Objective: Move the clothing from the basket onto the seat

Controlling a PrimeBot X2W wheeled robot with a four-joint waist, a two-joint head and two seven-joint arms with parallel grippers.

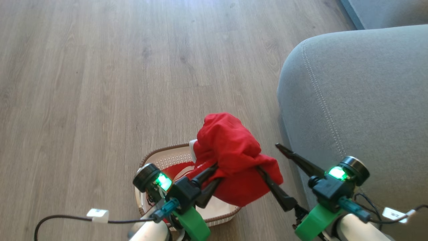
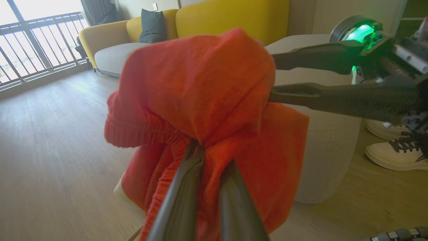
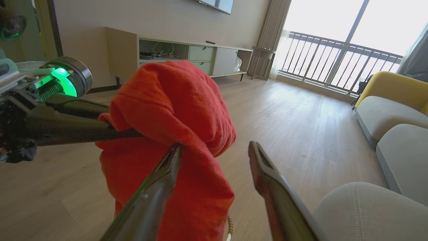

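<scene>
A bundle of red clothing (image 1: pixel 227 144) (image 2: pixel 200 87) (image 3: pixel 174 100) is held up above the basket (image 1: pixel 164 148), clear of its brown rim, with its lower folds hanging over the basket's right half. The left pincer (image 1: pixel 217 172) (image 2: pixel 214 155) is clenched on this bundle: in the left wrist view its two dark fingers are seen drawn close together with the fabric gathered and pinched between them, and a ribbed waistband is shown at the bundle's left side. The right pincer (image 1: pixel 267 156) (image 3: pixel 215 145) is released, its jaws spread wide; one finger is laid against the right side of the hanging fabric, while the other stands apart from it, towards the seat (image 1: pixel 361 100) (image 3: pixel 354 207). Nothing is gripped by it. More red fabric (image 1: pixel 175 169) is seen lying inside the basket, at its left, below the lifted bundle. The basket is set on the wooden floor (image 1: pixel 100 83), just beside the rounded corner of the grey seat, on which no clothing is laid. A pair of white shoes (image 2: pixel 388 154) is seen on the floor beyond the seat in the left wrist view.
</scene>
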